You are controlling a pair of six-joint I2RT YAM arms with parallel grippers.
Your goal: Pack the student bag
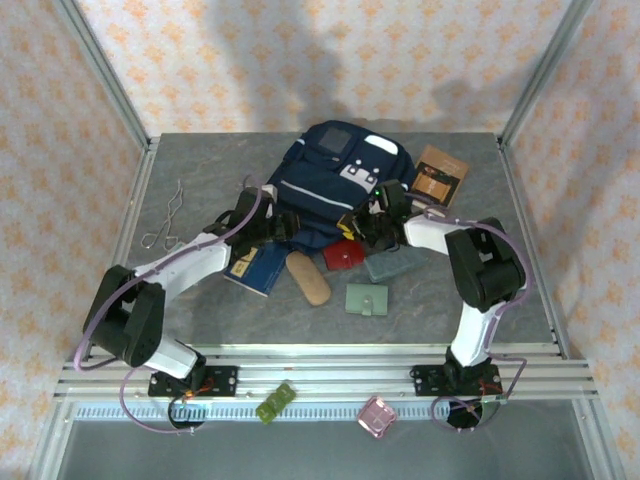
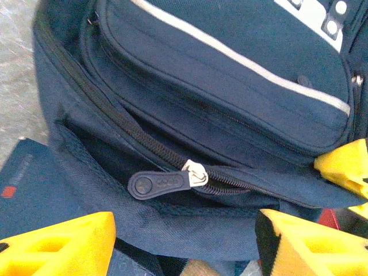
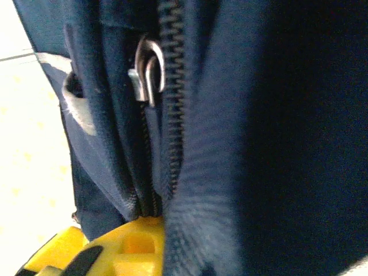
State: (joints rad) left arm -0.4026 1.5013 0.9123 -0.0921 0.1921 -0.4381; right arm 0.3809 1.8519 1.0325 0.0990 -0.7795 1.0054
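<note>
The student bag (image 1: 335,170), a navy backpack with a grey-white stripe, lies at the back middle of the table. My left gripper (image 1: 268,226) stands open at its near left edge. In the left wrist view the yellow fingers (image 2: 57,244) straddle a fold of bag fabric just below the black zipper pull (image 2: 156,184) without pinching it. My right gripper (image 1: 362,222) is at the bag's near right edge. In the right wrist view it (image 3: 167,230) is shut on a fold of the bag (image 3: 201,190) beside a zipper slider (image 3: 148,69); one yellow finger (image 3: 123,247) shows, the other is hidden by cloth.
In front of the bag lie a flat navy booklet (image 1: 258,268), a tan oblong case (image 1: 308,278), a red pouch (image 1: 343,255), a grey-green pouch (image 1: 392,263) and a green wallet (image 1: 367,299). A brown card (image 1: 440,176) sits at back right, a looped white cord at left.
</note>
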